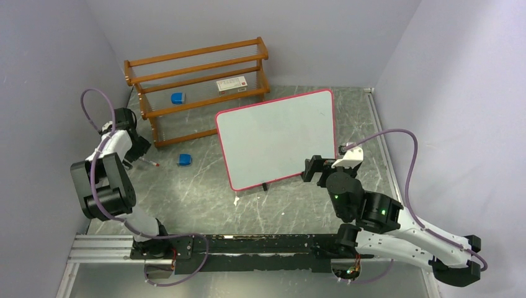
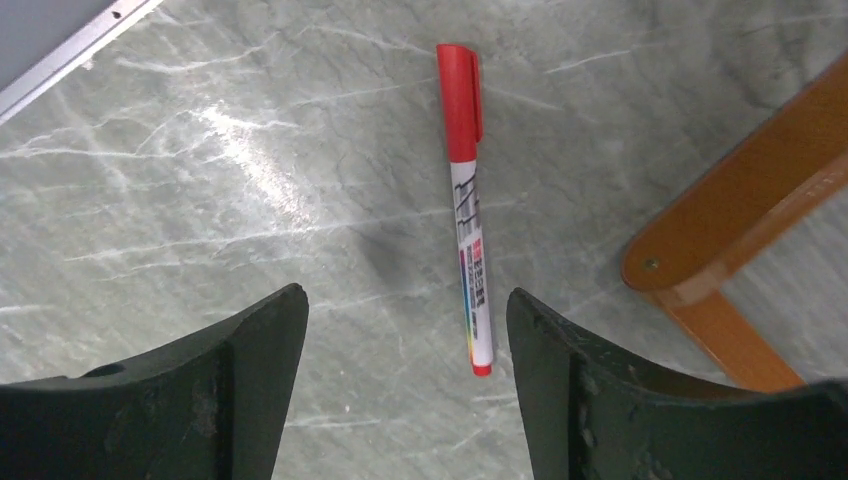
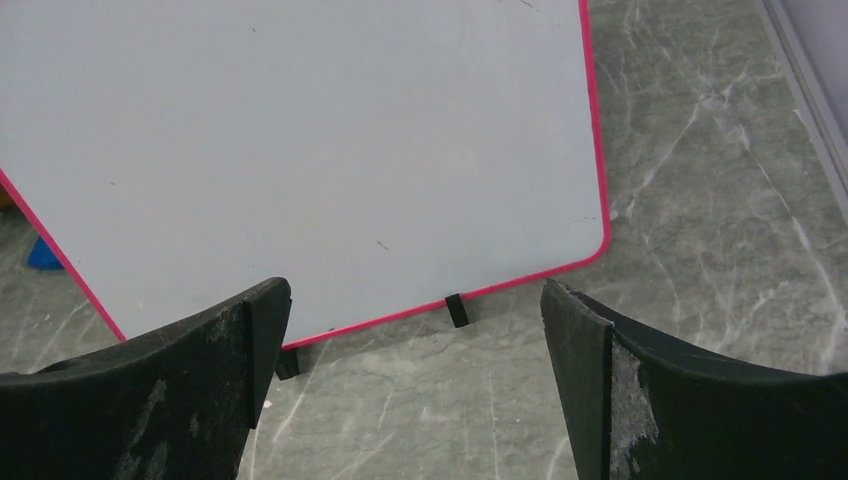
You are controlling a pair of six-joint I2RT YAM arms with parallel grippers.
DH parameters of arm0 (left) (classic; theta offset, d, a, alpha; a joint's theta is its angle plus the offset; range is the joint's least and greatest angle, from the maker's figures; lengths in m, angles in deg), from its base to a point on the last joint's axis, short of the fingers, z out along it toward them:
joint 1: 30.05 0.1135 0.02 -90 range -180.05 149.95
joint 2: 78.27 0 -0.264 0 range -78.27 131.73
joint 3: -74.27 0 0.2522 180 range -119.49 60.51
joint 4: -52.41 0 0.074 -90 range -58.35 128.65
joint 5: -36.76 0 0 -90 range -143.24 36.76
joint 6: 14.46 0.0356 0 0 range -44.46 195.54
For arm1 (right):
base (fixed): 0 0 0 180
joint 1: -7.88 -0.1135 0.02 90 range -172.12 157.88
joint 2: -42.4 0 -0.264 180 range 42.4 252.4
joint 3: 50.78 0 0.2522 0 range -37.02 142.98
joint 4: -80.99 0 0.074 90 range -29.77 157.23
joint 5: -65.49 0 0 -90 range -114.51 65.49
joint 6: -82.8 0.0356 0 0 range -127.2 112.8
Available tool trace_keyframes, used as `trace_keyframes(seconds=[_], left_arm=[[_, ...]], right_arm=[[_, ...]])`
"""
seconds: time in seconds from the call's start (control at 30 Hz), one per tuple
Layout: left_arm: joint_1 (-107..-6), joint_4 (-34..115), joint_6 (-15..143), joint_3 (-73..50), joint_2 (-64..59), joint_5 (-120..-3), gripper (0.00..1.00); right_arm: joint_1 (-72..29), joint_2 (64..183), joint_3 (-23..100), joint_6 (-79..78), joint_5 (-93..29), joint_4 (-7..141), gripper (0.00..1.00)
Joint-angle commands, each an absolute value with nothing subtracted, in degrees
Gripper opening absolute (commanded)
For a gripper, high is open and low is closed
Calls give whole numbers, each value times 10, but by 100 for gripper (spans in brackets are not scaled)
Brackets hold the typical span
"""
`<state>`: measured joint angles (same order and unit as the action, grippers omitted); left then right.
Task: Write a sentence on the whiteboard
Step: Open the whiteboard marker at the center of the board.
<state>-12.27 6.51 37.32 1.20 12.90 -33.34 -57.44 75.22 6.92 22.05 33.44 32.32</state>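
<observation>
The whiteboard (image 1: 276,136) has a pink-red rim and small black feet, and stands tilted at the table's middle. Its face is blank; no sentence shows on it. It fills the top of the right wrist view (image 3: 300,150). A red-capped marker (image 1: 147,161) lies on the grey table at the left. In the left wrist view the marker (image 2: 468,200) lies just ahead of the jaws, near the right finger. My left gripper (image 1: 139,149) (image 2: 405,300) is open and empty above it. My right gripper (image 1: 311,167) (image 3: 415,290) is open and empty by the board's lower right edge.
A wooden rack (image 1: 198,81) stands at the back left, holding a blue item (image 1: 178,97) and a white box (image 1: 231,84). Its leg (image 2: 740,240) is right of the marker. Another blue item (image 1: 184,159) lies on the table left of the board. Grey walls enclose the table.
</observation>
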Motion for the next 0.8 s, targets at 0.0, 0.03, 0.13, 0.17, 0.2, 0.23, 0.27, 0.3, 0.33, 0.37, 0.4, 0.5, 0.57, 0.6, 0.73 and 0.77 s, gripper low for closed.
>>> trace_keyframes(seconds=[0.0,0.03,0.13,0.17,0.2,0.23,0.27,0.3,0.33,0.37,0.4,0.5,0.57,0.6,0.73,0.77], left_arm=[[-111,90,363,-16,168,-344,74],[-109,92,364,-20,177,-346,71],[-102,106,370,-26,198,-353,60],[-100,109,371,-28,208,-355,56],[-98,111,374,-31,217,-360,52],[-98,112,375,-34,228,-363,50],[-97,113,375,-36,236,-367,47],[-97,117,376,-36,244,-372,45],[-97,122,375,-33,249,-374,44],[-96,125,374,-30,254,-374,44],[-96,124,372,-27,259,-372,44],[-97,115,373,-22,270,-362,40],[-97,110,376,-20,275,-353,38],[-96,107,377,-20,279,-350,37],[-97,99,379,-12,284,-349,33],[-97,101,378,-7,280,-353,31]], right_arm=[[-573,756,91,248,358,288,100],[-573,758,91,251,357,287,100],[-573,763,89,257,352,289,100],[-573,766,88,259,349,289,100],[-573,768,88,261,347,290,100],[-572,771,87,261,345,291,100],[-572,774,87,262,343,291,100],[-572,777,88,264,343,289,100],[-573,781,88,266,344,288,100],[-572,783,89,266,344,289,100],[-573,786,90,266,344,290,100],[-573,793,89,257,339,301,100],[-573,796,88,257,340,304,100],[-573,798,87,257,342,305,100],[-573,798,82,260,343,311,100],[-572,796,81,260,342,313,100]])
